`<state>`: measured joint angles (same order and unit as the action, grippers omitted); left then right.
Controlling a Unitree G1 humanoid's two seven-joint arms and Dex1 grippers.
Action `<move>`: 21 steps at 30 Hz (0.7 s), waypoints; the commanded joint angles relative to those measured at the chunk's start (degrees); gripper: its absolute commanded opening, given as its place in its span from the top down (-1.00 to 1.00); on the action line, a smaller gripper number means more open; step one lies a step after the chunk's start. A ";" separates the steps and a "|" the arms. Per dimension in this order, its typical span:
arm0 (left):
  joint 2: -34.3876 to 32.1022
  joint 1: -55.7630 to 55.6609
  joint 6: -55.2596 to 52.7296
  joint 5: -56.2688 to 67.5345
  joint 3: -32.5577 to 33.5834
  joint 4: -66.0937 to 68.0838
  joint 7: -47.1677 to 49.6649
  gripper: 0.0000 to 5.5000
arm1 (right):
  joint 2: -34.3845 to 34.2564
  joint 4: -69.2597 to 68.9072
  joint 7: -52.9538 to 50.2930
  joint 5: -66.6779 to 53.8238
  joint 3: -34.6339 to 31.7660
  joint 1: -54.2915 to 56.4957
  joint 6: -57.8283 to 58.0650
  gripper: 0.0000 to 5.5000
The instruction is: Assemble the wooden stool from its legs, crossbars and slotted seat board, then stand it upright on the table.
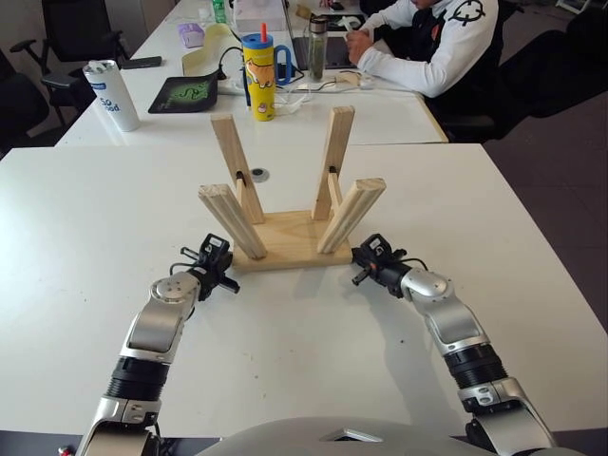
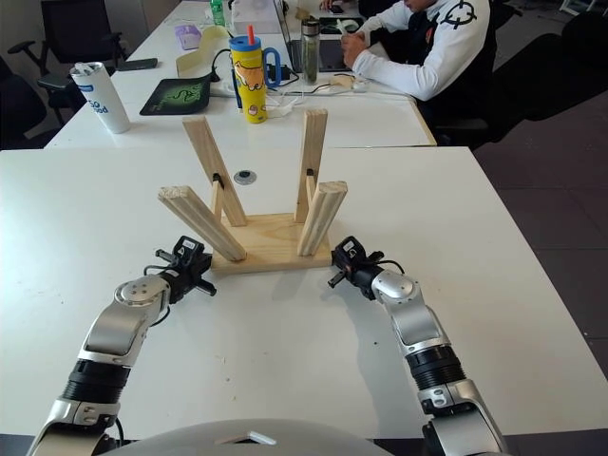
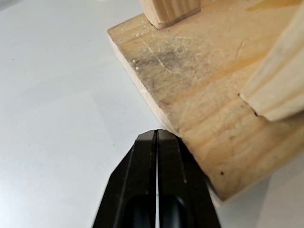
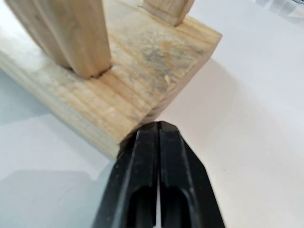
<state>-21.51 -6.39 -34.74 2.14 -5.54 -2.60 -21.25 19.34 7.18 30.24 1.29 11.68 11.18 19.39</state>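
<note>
Item: pale wooden stool (image 1: 285, 228), standing upside down on the white table (image 1: 76, 237). Its flat square seat board (image 1: 294, 253) rests on the tabletop and the four splayed wooden legs (image 1: 233, 157) point up.

Your left gripper (image 3: 156, 137): fingers pressed together, grasping nothing. The board's near left corner lies just ahead of its tip.

Your right gripper (image 4: 158, 127): likewise clenched and empty. The board's near right corner is at its tip.

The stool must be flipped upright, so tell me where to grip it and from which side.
Probably the near left leg and near right leg, each from its outer side: they splay up free, while the seat board lies flat on the table.
</note>
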 commanded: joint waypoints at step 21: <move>4.33 -10.21 -21.66 6.03 0.80 -25.03 -0.60 1.00 | -5.33 -21.67 1.40 -7.52 -0.84 2.87 6.20 0.99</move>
<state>-19.95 -15.07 -55.96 3.14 -1.05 -24.82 -18.31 17.20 -10.62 28.47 -1.72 7.65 10.60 26.52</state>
